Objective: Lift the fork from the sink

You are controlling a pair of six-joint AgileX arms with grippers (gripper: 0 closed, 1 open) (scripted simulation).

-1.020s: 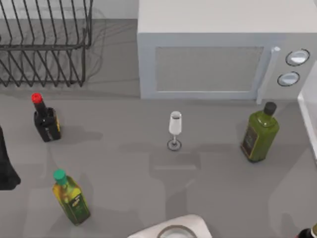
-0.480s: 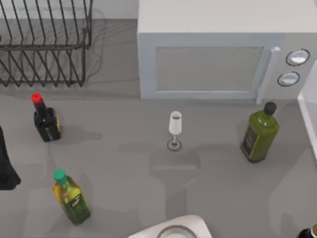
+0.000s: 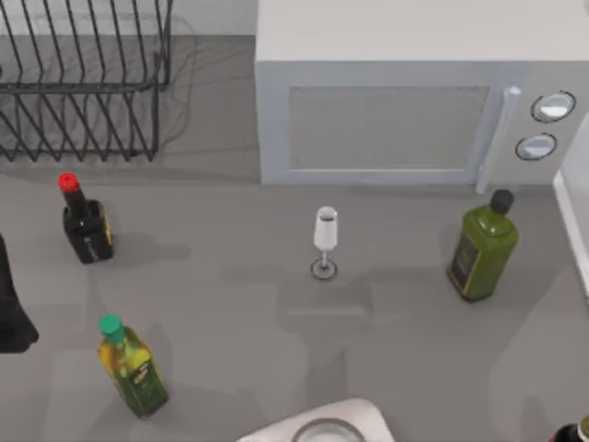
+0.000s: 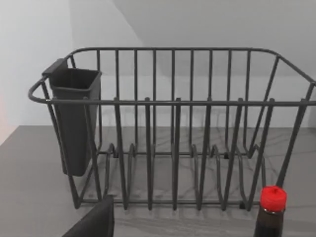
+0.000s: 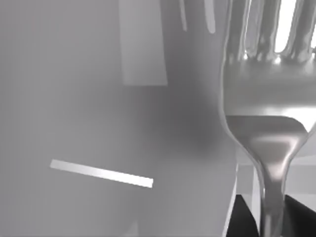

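The fork (image 5: 269, 98) stands very close in the right wrist view, a shiny silvery utensil with its tines pointing away and its thin handle running down between two dark fingers (image 5: 243, 217). My right gripper (image 5: 270, 219) is shut on that handle. Pale grey surfaces lie behind the fork, and I cannot tell if they are the sink. A white rim (image 3: 572, 221) at the top view's right edge looks like the sink's edge. My left arm (image 3: 9, 308) is parked at the table's far left, facing the dish rack (image 4: 173, 123).
A microwave (image 3: 405, 92) stands at the back and the wire dish rack (image 3: 83, 83) at the back left. A clear wine glass (image 3: 325, 241) is mid-table. A red-capped dark bottle (image 3: 86, 221) and two green bottles (image 3: 133, 368) (image 3: 483, 249) stand around it.
Faint shadows on the grey table in front of the wine glass have shifted a little. The bottles, the glass and the left arm have stayed put.
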